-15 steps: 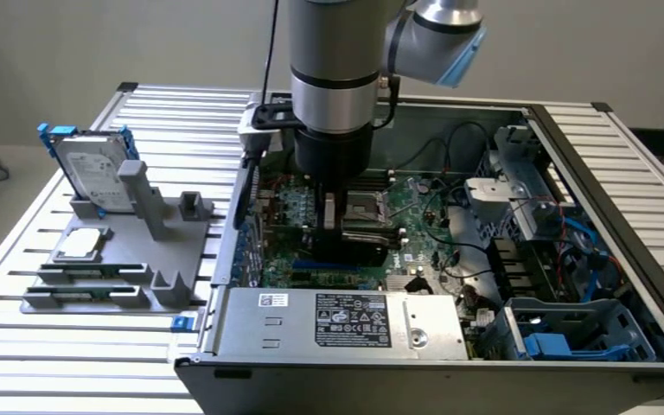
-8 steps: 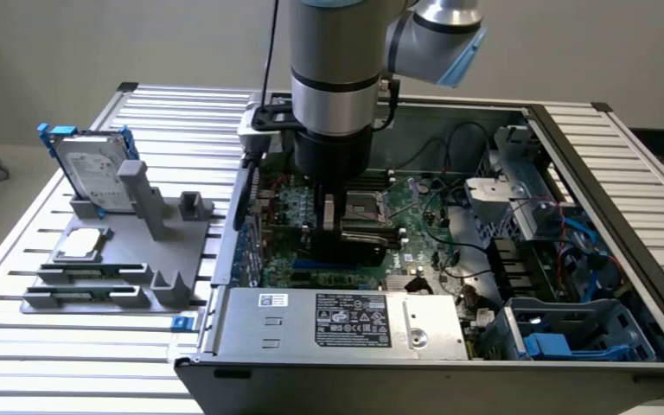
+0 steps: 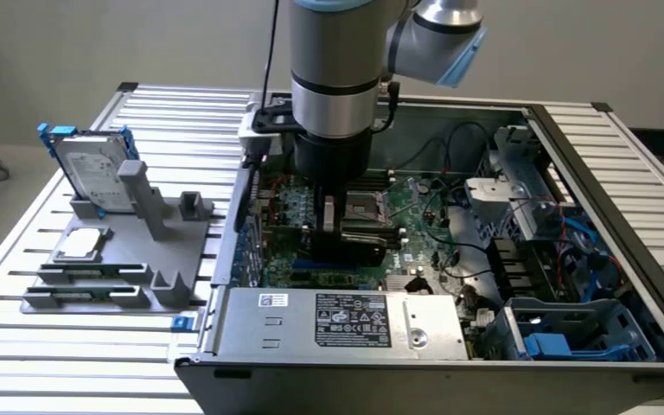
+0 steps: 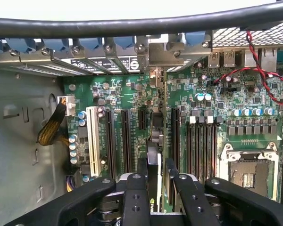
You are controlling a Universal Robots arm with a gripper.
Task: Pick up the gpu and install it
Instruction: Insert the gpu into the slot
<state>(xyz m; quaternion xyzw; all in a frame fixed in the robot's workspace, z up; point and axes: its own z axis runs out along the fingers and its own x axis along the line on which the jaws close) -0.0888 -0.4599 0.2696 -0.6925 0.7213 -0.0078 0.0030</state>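
Note:
The gpu (image 4: 153,150) shows edge-on in the wrist view, a thin card with a black shroud standing upright over the green motherboard (image 4: 127,94). Its silver end bracket (image 4: 155,77) reaches the row of rear slot openings in the case. My gripper (image 4: 154,165) is shut on the card, one black finger (image 4: 142,167) on each side. The card sits in line with the black expansion slots (image 4: 125,136), and I cannot tell how deep it is seated. In the exterior view the gripper (image 3: 338,229) is lowered into the open computer case (image 3: 609,173), over the board's left part.
A silver hard drive in a blue frame (image 3: 90,169) stands on a grey fixture (image 3: 136,251) to the exterior view's left. The labelled power-supply box (image 3: 349,320) lies along the case front. The CPU socket (image 4: 250,172), red-black wires (image 4: 269,80) and a white slot (image 4: 92,136) surround the card.

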